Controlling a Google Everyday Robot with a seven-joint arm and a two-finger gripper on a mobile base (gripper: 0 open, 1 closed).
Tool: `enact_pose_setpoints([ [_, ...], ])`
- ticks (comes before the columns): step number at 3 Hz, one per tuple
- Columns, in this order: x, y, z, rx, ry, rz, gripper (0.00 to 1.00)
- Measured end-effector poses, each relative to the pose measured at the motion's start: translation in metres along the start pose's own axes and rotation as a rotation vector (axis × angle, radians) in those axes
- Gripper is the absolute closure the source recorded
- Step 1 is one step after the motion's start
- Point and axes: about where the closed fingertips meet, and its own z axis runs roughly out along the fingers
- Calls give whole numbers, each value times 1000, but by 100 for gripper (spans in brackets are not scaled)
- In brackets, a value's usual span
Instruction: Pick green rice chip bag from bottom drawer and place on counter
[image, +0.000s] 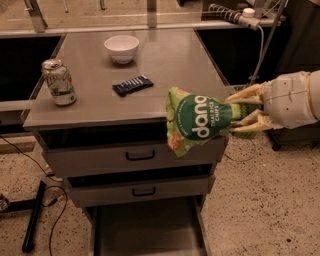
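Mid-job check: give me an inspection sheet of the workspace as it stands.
Surface: counter, grey and flat.
Job's things: green rice chip bag held in the air at the counter's front right corner, not set down; bottom drawer pulled out.
Clutter: white bowl, soda can, dark wrapper on the counter.
Grippers: tool shut on the bag, right of the cabinet.
Cables: hanging cord right rear; floor cord left.
Surroundings: speckled floor.

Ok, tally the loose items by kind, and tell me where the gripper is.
bowl: 1, on the counter
can: 1, on the counter
wrapper: 1, on the counter
bag: 1, held in the air at the counter's front right corner
Total: 4
The gripper is right of the cabinet, clamped on the bag's end.
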Motion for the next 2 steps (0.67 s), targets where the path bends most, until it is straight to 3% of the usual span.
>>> enact_pose_setpoints([
  [1,4,-25,12,21,-15,1,100],
  [2,16,-74,32,63,-40,27,100],
])
